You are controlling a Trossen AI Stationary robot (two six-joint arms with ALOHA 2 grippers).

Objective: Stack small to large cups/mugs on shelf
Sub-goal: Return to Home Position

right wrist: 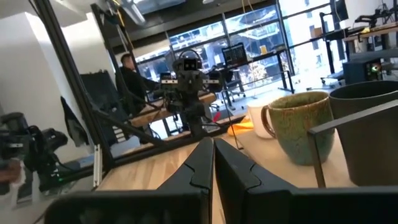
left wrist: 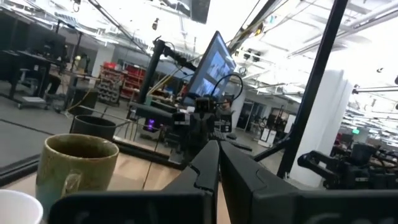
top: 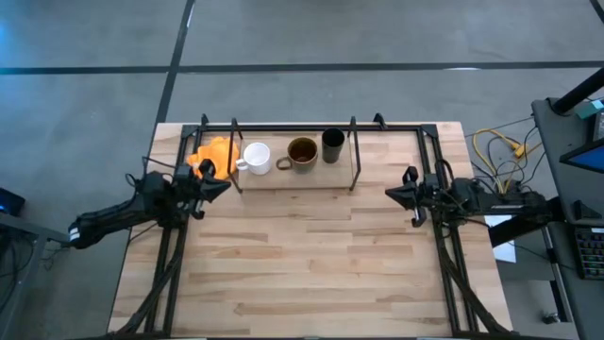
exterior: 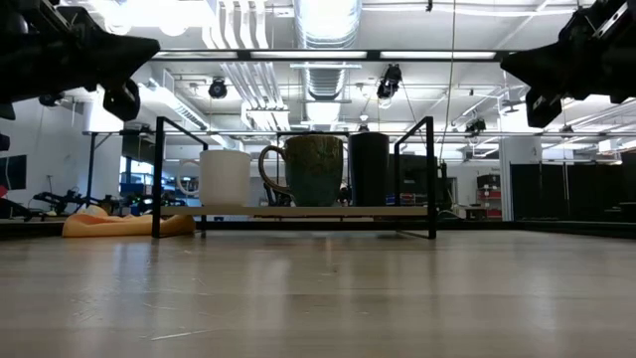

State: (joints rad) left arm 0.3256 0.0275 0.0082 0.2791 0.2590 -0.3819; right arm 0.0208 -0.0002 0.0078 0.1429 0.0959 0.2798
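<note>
Three vessels stand upright in a row on the shelf (top: pixel 283 178) at the table's far side: a white mug (top: pixel 256 156) on the left, a brown glazed mug (top: pixel 302 151) in the middle, a black cup (top: pixel 332 144) on the right. They show in the low view too: the white mug (exterior: pixel 226 177), the brown mug (exterior: pixel 314 169), the black cup (exterior: pixel 369 168). My left gripper (top: pixel 225 185) is shut and empty, above the table left of the shelf. My right gripper (top: pixel 390 194) is shut and empty, to the shelf's right.
An orange cloth (top: pixel 213 153) lies at the shelf's left end, beside the white mug. Black metal frame rods (top: pixel 439 236) run along both sides of the table. A person sits in the room beyond, in the right wrist view (right wrist: pixel 132 76).
</note>
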